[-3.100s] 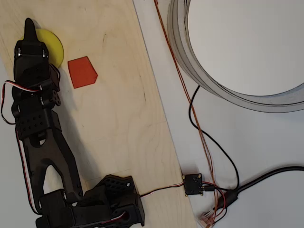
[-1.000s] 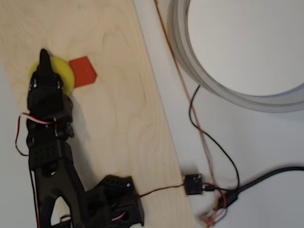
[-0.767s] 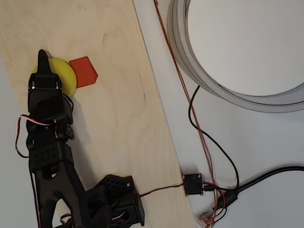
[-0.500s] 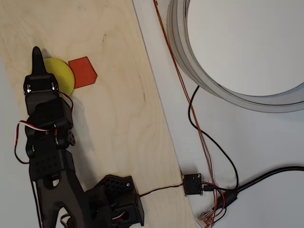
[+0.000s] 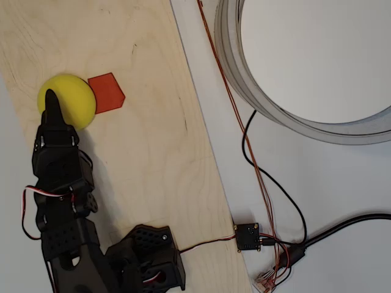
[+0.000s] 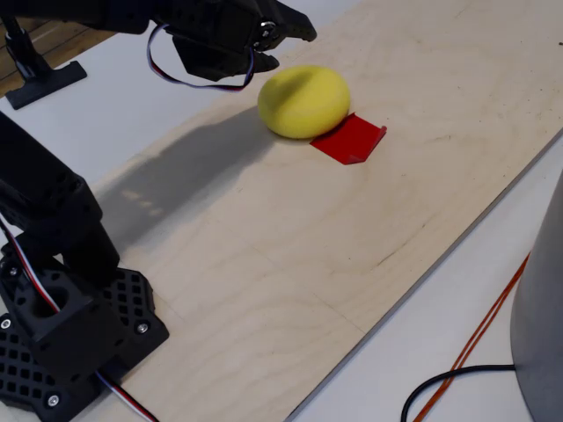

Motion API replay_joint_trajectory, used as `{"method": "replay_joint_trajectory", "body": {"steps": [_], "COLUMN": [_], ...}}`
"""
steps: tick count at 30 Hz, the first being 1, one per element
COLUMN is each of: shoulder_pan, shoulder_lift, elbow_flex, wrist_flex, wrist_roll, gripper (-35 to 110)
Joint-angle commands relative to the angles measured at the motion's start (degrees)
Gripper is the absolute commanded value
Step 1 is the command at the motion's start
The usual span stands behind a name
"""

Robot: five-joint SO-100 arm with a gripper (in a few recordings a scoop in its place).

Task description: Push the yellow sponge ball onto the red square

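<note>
The yellow sponge ball [image 5: 68,101] [image 6: 303,99] rests on the wooden board, its right side touching and slightly overlapping the left edge of the red square [image 5: 107,93] [image 6: 352,141]. Most of the red patch is uncovered. My black gripper [image 5: 51,101] [image 6: 294,28] is part open with nothing held. In the overhead view its pointed tip lies over the ball's left part. The fixed view shows it raised above the ball on the side away from the patch, casting a shadow on the ball.
The arm's base [image 5: 146,256] [image 6: 62,325] stands at the board's near end. Off the board's right edge [image 5: 204,140] lie a large grey ring [image 5: 244,73], black and orange cables [image 5: 263,177] and a small connector box [image 5: 248,236].
Since three seconds ago the ball has rolled down the picture to sit beside the red square. In the last half second the gripper drew back toward the base and the ball stayed about where it was.
</note>
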Motion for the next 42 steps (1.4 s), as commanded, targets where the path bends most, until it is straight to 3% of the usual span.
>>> {"method": "replay_joint_trajectory", "body": {"steps": [1,13,42], "shoulder_pan": [-1.41,-6.15,2.29], "shoulder_lift": [3.34,-2.81,-11.69], "elbow_flex": [0.79,-0.88,-1.49], "wrist_flex": [-0.53,-0.88,-6.42], "wrist_roll": [3.78,9.67,7.47], "gripper": [21,21,20]}}
